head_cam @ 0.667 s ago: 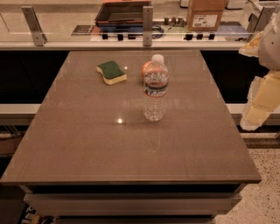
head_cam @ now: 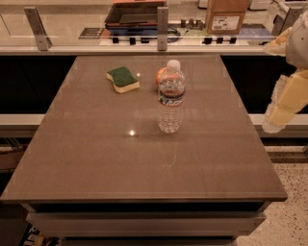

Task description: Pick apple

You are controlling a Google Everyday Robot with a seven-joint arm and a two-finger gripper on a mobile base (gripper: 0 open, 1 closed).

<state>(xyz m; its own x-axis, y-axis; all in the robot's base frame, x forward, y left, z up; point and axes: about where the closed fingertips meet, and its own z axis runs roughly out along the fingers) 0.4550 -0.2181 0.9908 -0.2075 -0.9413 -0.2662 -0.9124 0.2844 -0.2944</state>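
Note:
The apple [head_cam: 160, 76] is a small orange-red fruit at the back middle of the brown table [head_cam: 96, 158]. It is mostly hidden behind a clear water bottle [head_cam: 171, 98] that stands upright just in front of it. My gripper [head_cam: 281, 108], pale yellow and white, hangs at the right edge of the view. It is off the table's right side, well to the right of the apple and apart from it.
A green-and-yellow sponge [head_cam: 123, 79] lies left of the apple. Behind the table runs a counter with a glass rail and metal posts [head_cam: 162, 28], a dark tray [head_cam: 134, 14] and a cardboard box [head_cam: 225, 17]. Speckled floor [head_cam: 288, 192] lies to the right.

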